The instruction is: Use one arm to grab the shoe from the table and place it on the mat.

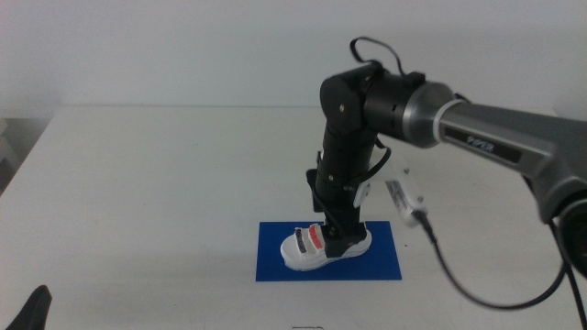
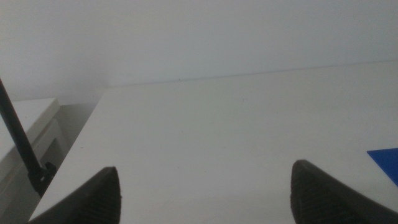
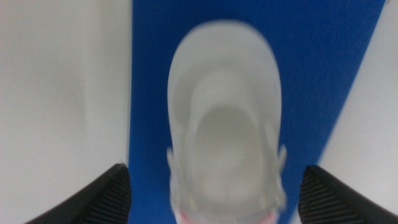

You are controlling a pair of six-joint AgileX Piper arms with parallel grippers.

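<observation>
The white shoe (image 1: 316, 246) with a red strap lies flat on the dark-blue mat (image 1: 378, 263), toe toward the left. My right gripper (image 1: 341, 231) comes straight down over its heel end. In the right wrist view the shoe (image 3: 224, 93) is blurred and sits on the mat (image 3: 149, 74) between the jaws of the right gripper (image 3: 214, 169), which stand wide apart with a gap on each side of the shoe. My left gripper (image 1: 37, 307) waits at the bottom left corner; in the left wrist view the left gripper (image 2: 205, 171) is open and empty.
The white table (image 1: 165, 183) stretches around the mat. A white connector (image 1: 404, 197) on a black cable hangs from the right arm just right of the mat. A corner of the mat (image 2: 385, 158) shows in the left wrist view.
</observation>
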